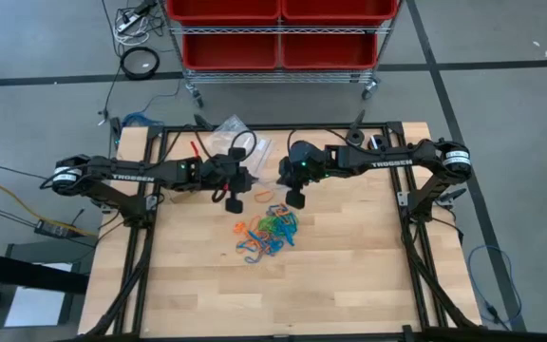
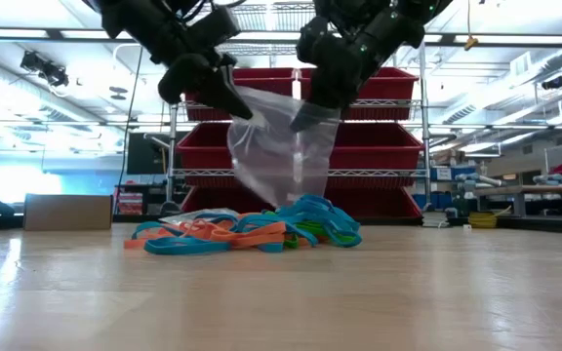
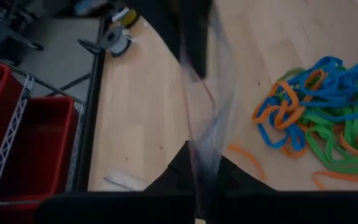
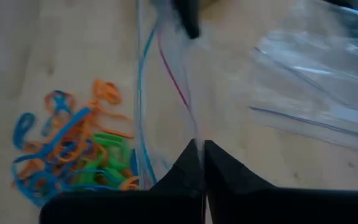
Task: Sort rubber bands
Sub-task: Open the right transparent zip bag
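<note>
Between your two arms hangs a clear bag (image 2: 279, 146). Your left gripper (image 2: 230, 101) pinches one edge and your right gripper (image 2: 310, 115) pinches the other. Just below them, the rubber bands (image 1: 266, 234) lie heaped on the worktop (image 1: 349, 266).

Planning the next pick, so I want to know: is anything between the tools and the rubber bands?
Yes. Both the left tool and right tool are shut on a clear bag held above the table; it hangs between them and the rubber bands heaped on the table.
</note>
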